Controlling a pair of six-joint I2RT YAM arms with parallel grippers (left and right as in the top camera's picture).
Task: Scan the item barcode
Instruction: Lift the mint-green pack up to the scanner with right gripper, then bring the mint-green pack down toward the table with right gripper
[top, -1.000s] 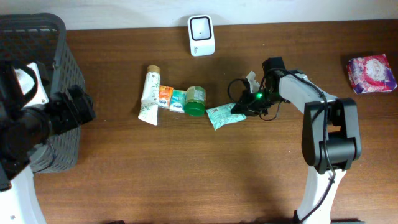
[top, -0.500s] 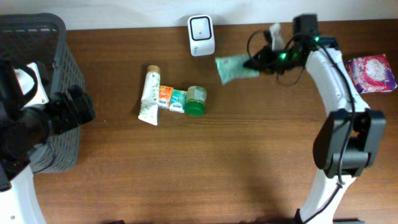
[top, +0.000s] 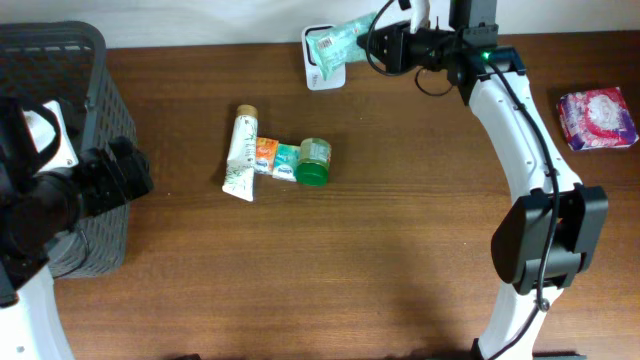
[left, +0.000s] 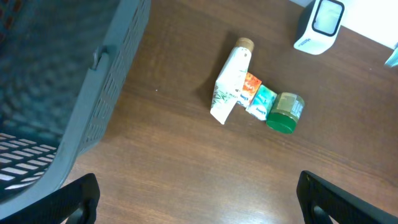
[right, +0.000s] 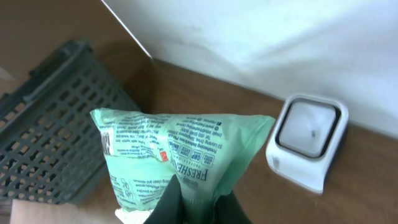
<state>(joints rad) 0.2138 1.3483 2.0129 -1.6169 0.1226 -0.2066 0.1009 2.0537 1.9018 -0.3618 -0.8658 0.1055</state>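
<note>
A pale green printed packet (top: 343, 38) (right: 177, 158) hangs in the air at the table's back edge, over the white barcode scanner (top: 322, 70) (right: 306, 143). My right gripper (top: 385, 47) (right: 198, 202) is shut on the packet's end, its printed back turned to the wrist camera. At the far left, beside the basket, my left gripper (left: 198, 198) is open with nothing between its fingers, well away from the packet.
A dark grey mesh basket (top: 60, 60) (left: 93, 74) fills the left side. A white tube (top: 241, 153), orange and teal small packs (top: 275, 158) and a green-lidded jar (top: 314, 161) lie in a row mid-table. A pink patterned pack (top: 597, 117) lies at the far right.
My right gripper has lifted the green packet off the table and carried it back and left, from beside the jar to above the scanner. The left arm has not moved.
</note>
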